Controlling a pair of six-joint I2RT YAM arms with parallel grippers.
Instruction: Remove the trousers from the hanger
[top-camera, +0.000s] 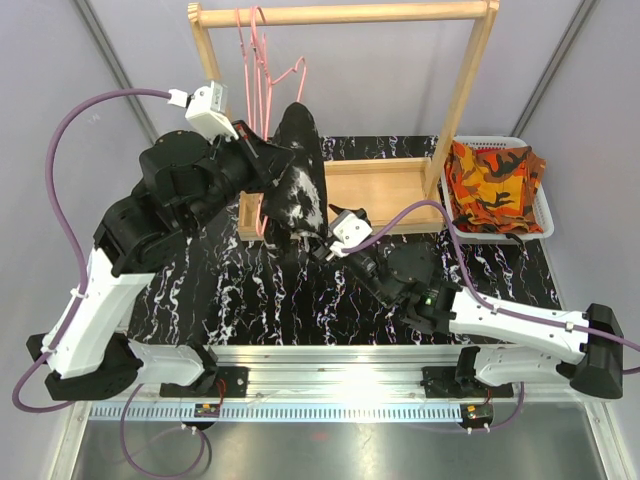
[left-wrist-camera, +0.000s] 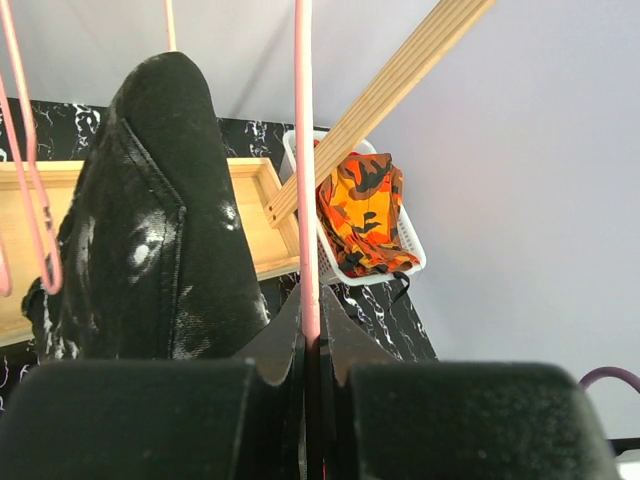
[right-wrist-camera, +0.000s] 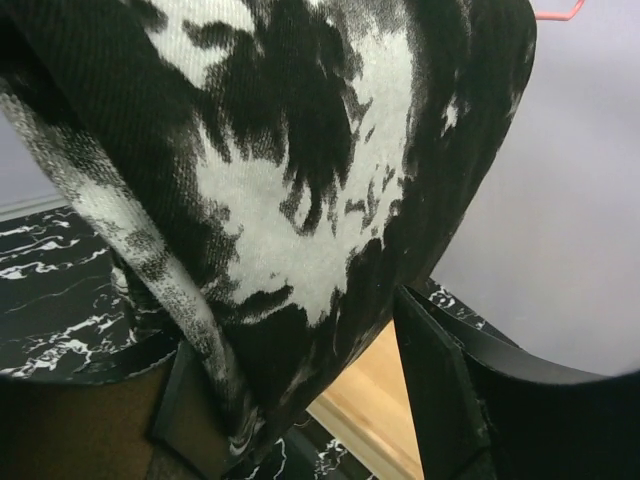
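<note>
Since your left gripper (left-wrist-camera: 312, 345) is clamped on the thin pink wire hanger (left-wrist-camera: 305, 150), it shouldn't swing. The black, white-speckled cloth trousers (top-camera: 300, 170) hang draped over it. Your right gripper (right-wrist-camera: 300, 360) straddles their lower fold, jaws apart, likely set to pinch and pull.

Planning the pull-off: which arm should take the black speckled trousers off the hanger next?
Right. The right gripper stands open around the black speckled trousers; the left gripper is shut on the pink hanger, steadying it.
</note>
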